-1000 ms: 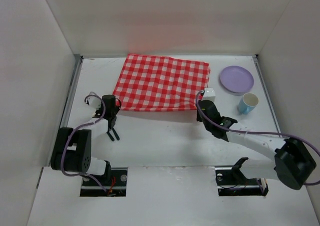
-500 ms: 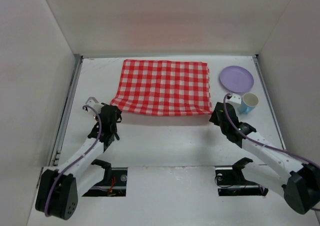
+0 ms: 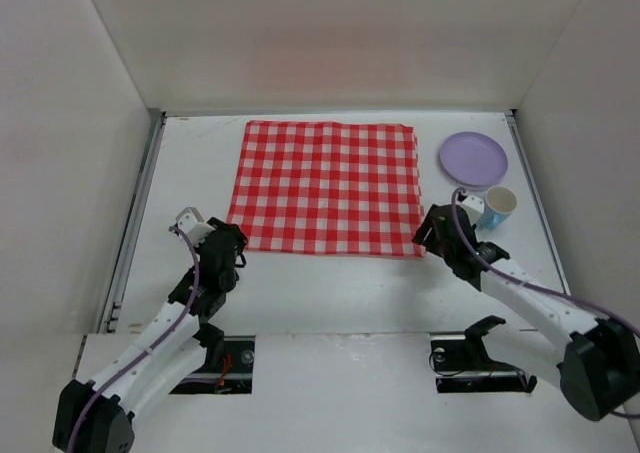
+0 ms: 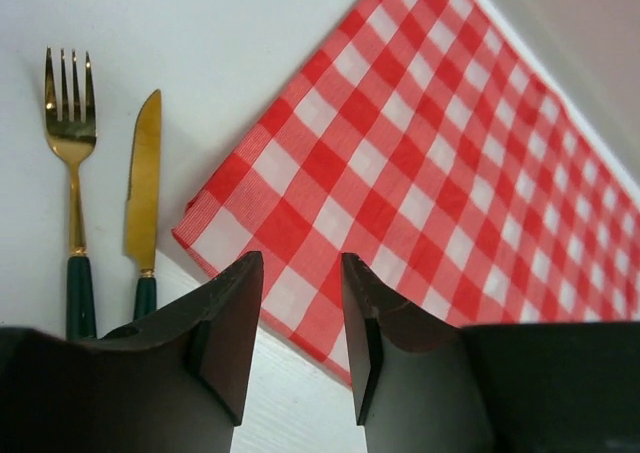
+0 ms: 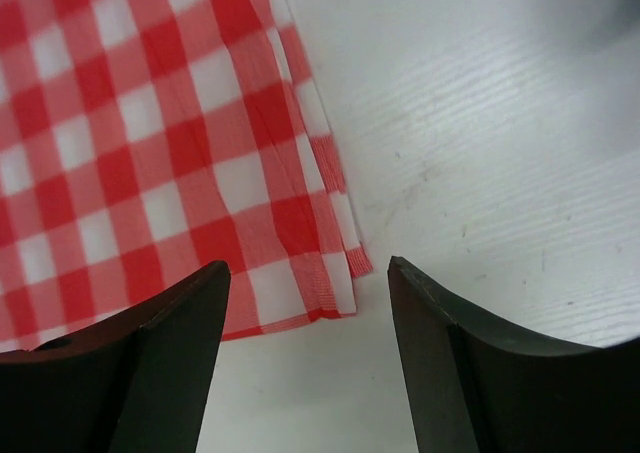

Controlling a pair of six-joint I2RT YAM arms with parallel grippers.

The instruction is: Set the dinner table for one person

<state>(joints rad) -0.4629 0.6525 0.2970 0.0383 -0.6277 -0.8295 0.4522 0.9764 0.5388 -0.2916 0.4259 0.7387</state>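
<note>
The left hand (image 4: 300,318) hangs released just over the near-left corner of the cloth (image 3: 325,186), its fingers (image 4: 225,323) parted with nothing between them. The right hand (image 5: 305,333) is likewise let go, wider apart, above the near-right corner, where the hem shows a small doubled fold. In the top view the left hand (image 3: 226,245) and right hand (image 3: 436,235) sit at the two near corners of the cloth, which lies flat and square in the middle of the bench (image 3: 330,283), toward its far side.

Outward from the left hand, a fork (image 4: 70,183) and a knife (image 4: 143,198) with gold heads and dark green handles lie side by side on the bare bench, just left of the cloth; the top view hardly shows them. Right of the cloth stand a lilac plate (image 3: 473,159) and, nearer, a light blue cup (image 3: 496,207), apart from each other though close.

The spreading looks finished, so the likely next step is placing the setting. To do it well, lift both hands straight up so that the corners are not dragged. The right arm should take the plate first, gripping its rim, and set it in the centre. Cutlery will probably need a low, flat pinch near the handles.
</note>
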